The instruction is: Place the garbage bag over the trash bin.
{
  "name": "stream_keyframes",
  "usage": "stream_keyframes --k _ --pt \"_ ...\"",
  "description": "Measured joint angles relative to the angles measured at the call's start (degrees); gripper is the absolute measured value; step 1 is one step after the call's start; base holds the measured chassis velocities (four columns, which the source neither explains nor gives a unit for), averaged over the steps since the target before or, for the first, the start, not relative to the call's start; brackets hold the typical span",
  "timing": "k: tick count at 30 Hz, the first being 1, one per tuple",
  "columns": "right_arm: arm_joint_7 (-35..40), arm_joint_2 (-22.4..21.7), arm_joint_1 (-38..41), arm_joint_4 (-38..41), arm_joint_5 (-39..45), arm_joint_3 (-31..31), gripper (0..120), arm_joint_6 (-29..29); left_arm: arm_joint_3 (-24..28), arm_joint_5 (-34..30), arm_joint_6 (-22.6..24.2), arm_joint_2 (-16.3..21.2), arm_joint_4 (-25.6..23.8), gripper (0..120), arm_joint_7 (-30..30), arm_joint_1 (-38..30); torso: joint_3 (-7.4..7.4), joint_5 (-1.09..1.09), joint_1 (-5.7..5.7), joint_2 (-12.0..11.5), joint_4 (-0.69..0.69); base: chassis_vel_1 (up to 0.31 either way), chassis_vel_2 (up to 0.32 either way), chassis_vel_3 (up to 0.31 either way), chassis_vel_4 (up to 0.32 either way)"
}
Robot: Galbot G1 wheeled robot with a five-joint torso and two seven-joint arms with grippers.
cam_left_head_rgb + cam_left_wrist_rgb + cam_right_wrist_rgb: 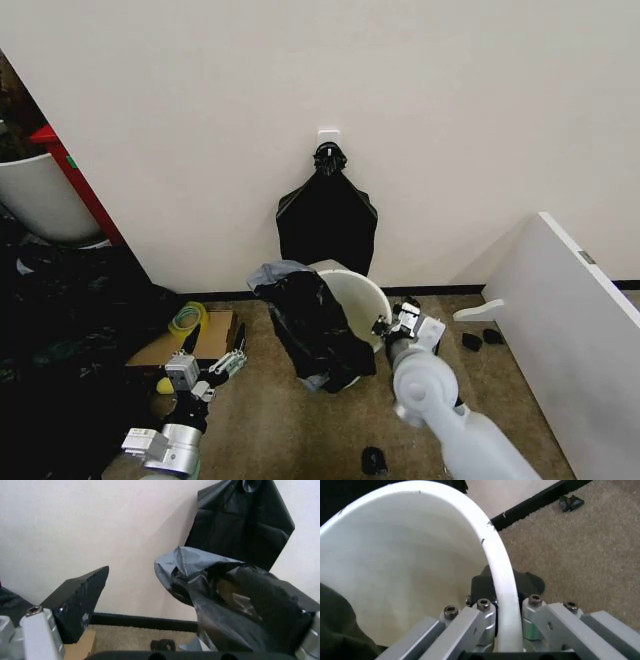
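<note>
Trash bin stands on the carpet close to the white wall, upright, its mouth facing up. Garbage bag is draped over the bin's left side and front, crumpled, hanging down the outside toward the floor; the right part of the rolled rim and the pale interior are uncovered.

Right gripper is at the bin's right rim. In the right wrist view the right gripper is clenched on the rim, one finger inside the bin, one outside.

Left gripper hangs low at the robot's left, apart from the bag and above a flat piece of cardboard; its fingers are spread, nothing between them. In the left wrist view two dark fingertips show, with the bag behind the right one, not touching.

On the wall behind the bin, a flat bunch of black bags hangs from a knot on a white hook.
</note>
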Motion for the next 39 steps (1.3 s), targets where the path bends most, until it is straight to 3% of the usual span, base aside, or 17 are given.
stream_keyframes --k 32,35,37,39 --pt "2.58 5.11 0.11 -6.08 -3.02 -1.28 1 1.89 0.37 -1.23 0.44 -1.79 1.53 100 -1.26 -1.71 0.0 0.0 0.0 0.0 0.0 0.0 0.0 0.0 0.0" --pt "-0.33 4.22 -1.84 -4.68 -4.76 -1.23 14 1.99 0.61 -1.16 0.74 -1.8 1.39 100 -1.29 -1.59 0.0 0.0 0.0 0.0 0.0 0.0 0.0 0.0 0.0" --pt "-0.56 4.1 -2.15 -4.4 -5.02 -1.19 16 1.98 0.64 -1.12 0.76 -1.8 1.38 100 -1.29 -1.59 0.0 0.0 0.0 0.0 0.0 0.0 0.0 0.0 0.0" --pt "-1.53 3.15 -4.17 -2.35 -8.18 -0.89 27 2.02 0.81 -0.88 0.87 -1.79 1.37 100 -1.31 -1.59 0.0 0.01 0.0 0.0 0.0 0.0 0.0 0.0 0.0"
